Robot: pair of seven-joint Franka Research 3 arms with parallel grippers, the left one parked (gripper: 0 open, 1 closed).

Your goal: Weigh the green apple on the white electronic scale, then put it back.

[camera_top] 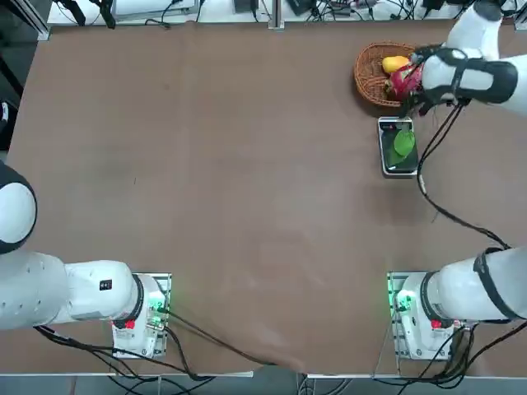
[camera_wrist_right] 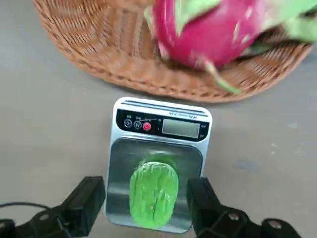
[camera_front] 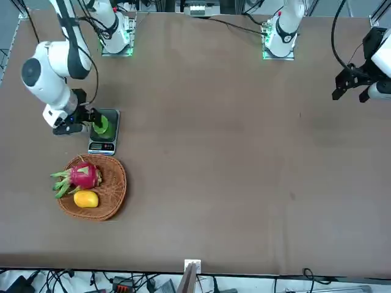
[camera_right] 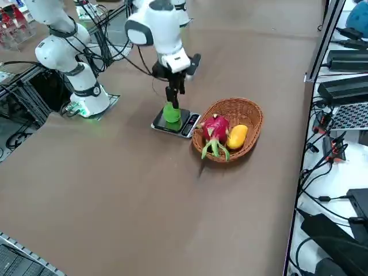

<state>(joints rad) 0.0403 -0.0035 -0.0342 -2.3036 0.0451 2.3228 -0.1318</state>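
Note:
The green apple (camera_wrist_right: 153, 191) rests on the dark platform of the white electronic scale (camera_wrist_right: 163, 126), which lies flat on the brown table just in front of the wicker basket. My right gripper (camera_wrist_right: 148, 198) hangs directly over the apple and is open. Its two black fingers (camera_wrist_right: 91, 196) stand either side of the fruit, with a gap on each side and nothing gripped. From the right side, the gripper (camera_right: 173, 95) points straight down just above the apple (camera_right: 171, 113). In the top view the apple (camera_top: 403, 144) sits mid-scale (camera_top: 395, 126).
The round wicker basket (camera_right: 241, 103) stands right beside the scale's display end. It holds a pink dragon fruit (camera_right: 215, 129) and a yellow-orange fruit (camera_right: 237, 136). The arm's cable (camera_top: 432, 206) trails across the table toward its base.

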